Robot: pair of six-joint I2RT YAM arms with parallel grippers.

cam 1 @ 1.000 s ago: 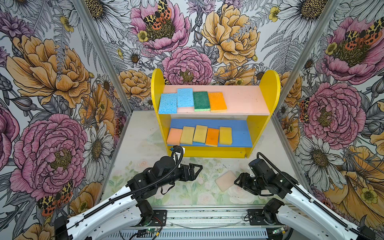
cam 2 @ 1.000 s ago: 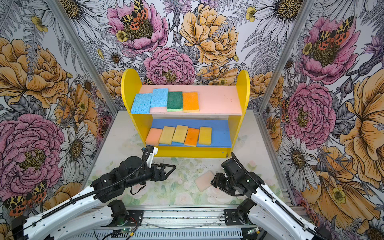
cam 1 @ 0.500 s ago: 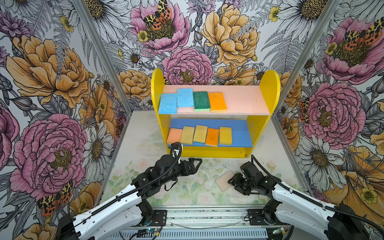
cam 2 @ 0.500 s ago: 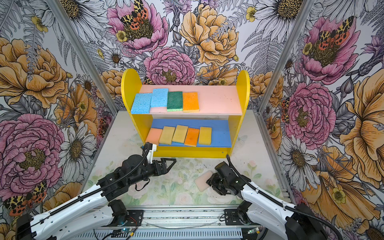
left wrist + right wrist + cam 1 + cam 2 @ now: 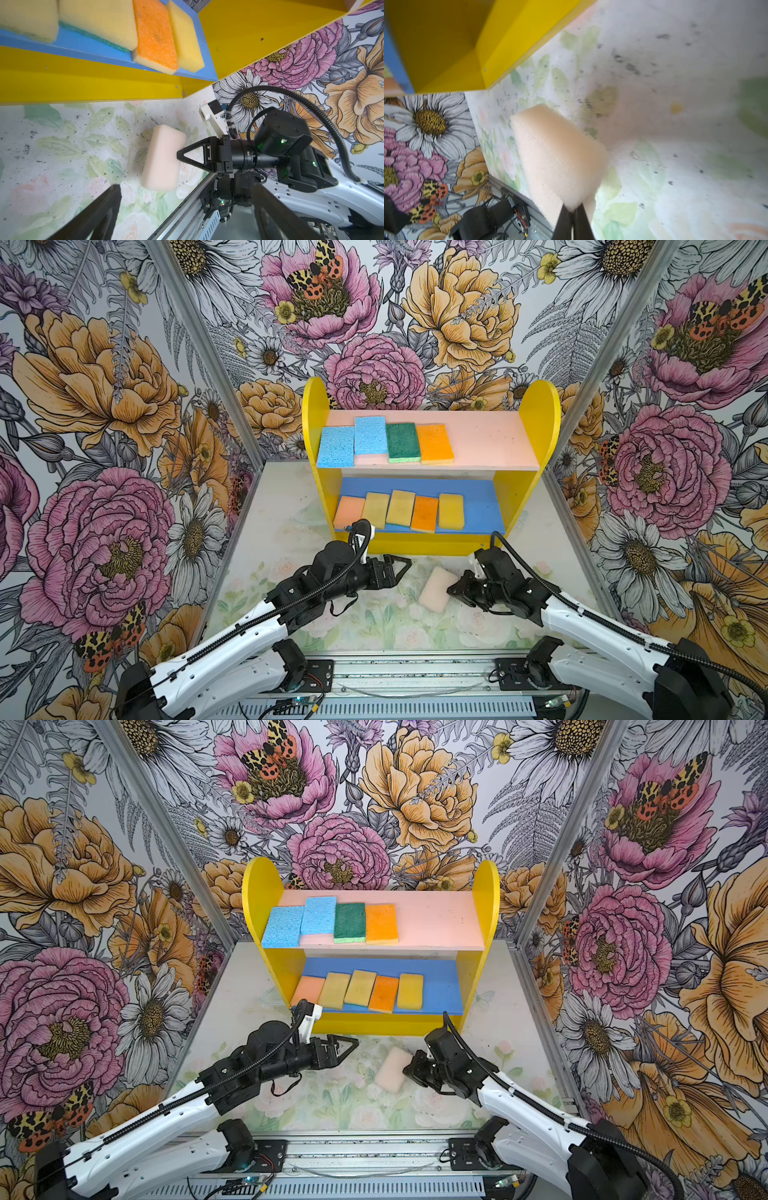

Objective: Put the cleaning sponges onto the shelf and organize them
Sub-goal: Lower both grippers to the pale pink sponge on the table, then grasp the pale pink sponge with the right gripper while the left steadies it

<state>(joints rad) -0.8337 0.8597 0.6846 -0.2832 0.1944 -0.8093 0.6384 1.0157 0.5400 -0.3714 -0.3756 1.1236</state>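
Pinching the cream sponge (image 5: 433,589) by its long edge at 3 o'clock, the right jaws are clenched tight on the foam, roughly midway along that edge. The right arm (image 5: 590,614) reaches in from 4 o'clock. In the right wrist view the two dark tips meet on the rim of the sponge (image 5: 558,158), with foam squeezed between them.

In both top views the sponge sits at 6 o'clock of the shelf (image 5: 536,418), out on the tabletop (image 5: 374,622) just ahead of the yellow base. Its long axis runs from 7 o'clock to 1 o'clock, and the far short end points at the shelf's right half. Whether it lies flat on the tabletop or is tipped slightly off it cannot be told.

The left jaws stand released, spread wide with nothing between them. They are at 9 o'clock of the sponge, apart from it and aimed toward 3 o'clock, on the left arm (image 5: 249,622), which comes in from 8 o'clock.

On the pink upper board (image 5: 486,439) four sponges lie side by side at its left half: two blue sponges (image 5: 336,445), a green sponge (image 5: 402,441) and an orange sponge (image 5: 434,443), long axes running 12 to 6 o'clock. On the blue lower board (image 5: 478,506) a row of five sponges (image 5: 401,508), peach, yellow and orange, lies the same way and leans slightly toward 1 o'clock.
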